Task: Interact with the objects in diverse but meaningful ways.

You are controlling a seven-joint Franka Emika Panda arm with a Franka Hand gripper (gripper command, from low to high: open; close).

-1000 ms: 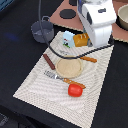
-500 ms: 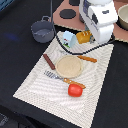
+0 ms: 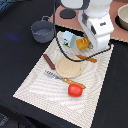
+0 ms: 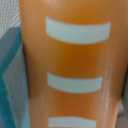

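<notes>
The golden-yellow bread loaf (image 3: pixel 82 43) is held in my gripper above the far part of the striped mat and fills the wrist view (image 4: pixel 75 65), orange with white stripes. My gripper (image 3: pixel 92 45) is right down at the loaf, and its fingertips are on either side of it. A pale-blue carton (image 3: pixel 67 38) stands beside the loaf and shows as a grey-teal edge (image 4: pixel 9 80) in the wrist view. The grey pot (image 3: pixel 42 30) sits on the dark table towards the exterior view's left. A brown sausage stick (image 3: pixel 48 61) and a red tomato (image 3: pixel 75 90) lie on the mat.
A round tan plate (image 3: pixel 69 67) lies mid-mat with orange-handled cutlery beside it: a knife (image 3: pixel 70 81) and another piece (image 3: pixel 88 58). The striped mat (image 3: pixel 40 90) covers the dark table. A bowl (image 3: pixel 123 16) stands at the back right on a wooden surface.
The arm has come down with the bread loaf in its grip. The other objects have stayed in place.
</notes>
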